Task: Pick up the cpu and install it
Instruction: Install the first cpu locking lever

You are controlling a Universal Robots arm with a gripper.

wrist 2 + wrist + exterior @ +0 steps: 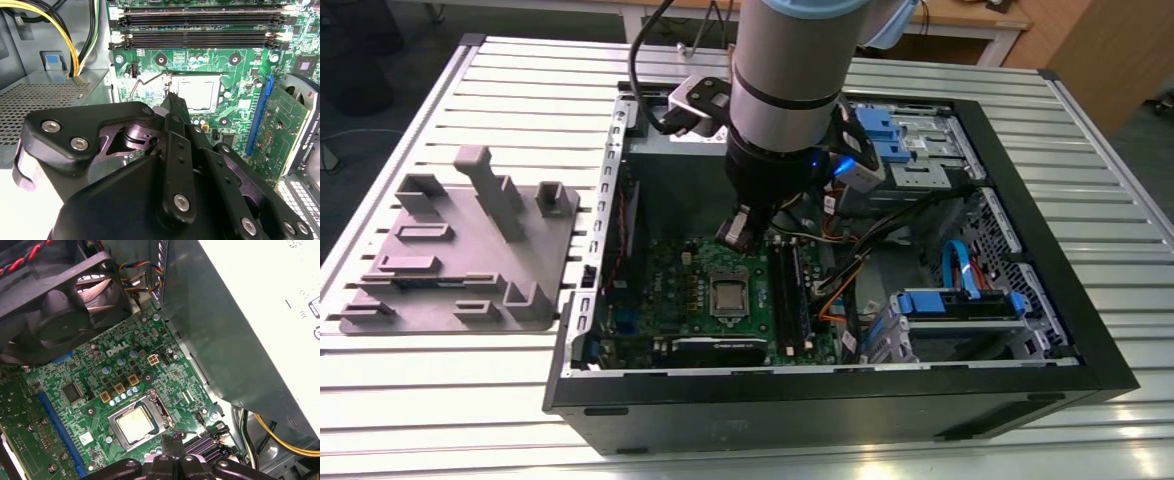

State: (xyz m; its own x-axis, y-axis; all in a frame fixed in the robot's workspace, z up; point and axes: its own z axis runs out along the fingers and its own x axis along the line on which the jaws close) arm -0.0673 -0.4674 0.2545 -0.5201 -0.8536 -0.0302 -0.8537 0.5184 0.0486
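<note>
The computer case [827, 400] is being borne by the slatted table [520, 80], with the tray [454, 250] being set just beside it on the exterior view's left. Inside the case the motherboard [680, 270] is being carried toward the exterior view's left and the drive cage [961, 305] toward its right, while the cpu [730, 293] is being cradled in the socket [155, 406] at the board's middle, with the memory slots [200, 39] being ranged just beside that socket on the exterior view's right. The gripper [736, 236] is being held over the board, just behind the socket in the exterior view.
</note>
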